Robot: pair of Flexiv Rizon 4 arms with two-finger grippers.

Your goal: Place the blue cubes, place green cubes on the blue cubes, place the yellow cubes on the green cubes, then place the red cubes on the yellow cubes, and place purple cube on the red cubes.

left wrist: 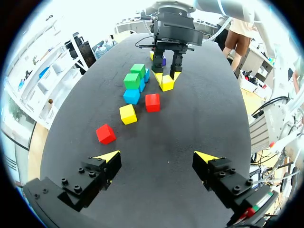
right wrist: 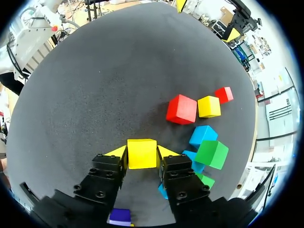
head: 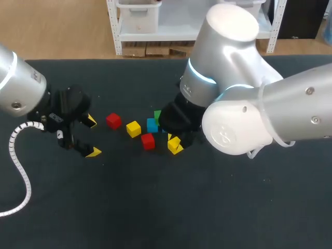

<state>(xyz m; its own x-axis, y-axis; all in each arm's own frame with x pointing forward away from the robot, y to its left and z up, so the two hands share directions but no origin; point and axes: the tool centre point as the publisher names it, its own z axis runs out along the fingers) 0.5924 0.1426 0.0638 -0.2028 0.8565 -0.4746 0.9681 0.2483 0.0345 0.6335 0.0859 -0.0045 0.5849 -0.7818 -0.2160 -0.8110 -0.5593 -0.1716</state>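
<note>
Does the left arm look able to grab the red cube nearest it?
Probably yes: the left gripper is open and empty, and the red cube lies just ahead of it, apart from the loose yellow cube, with nothing between them.

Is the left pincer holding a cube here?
No, the left pincer stands open with nothing between its fingers; the nearest red cube lies ahead of it.

Matt dark table (head: pixel 155 207), perhaps felt, smooth yellow cube (right wrist: pixel 141 153), glossy silver right arm (head: pixel 228 62).
</note>
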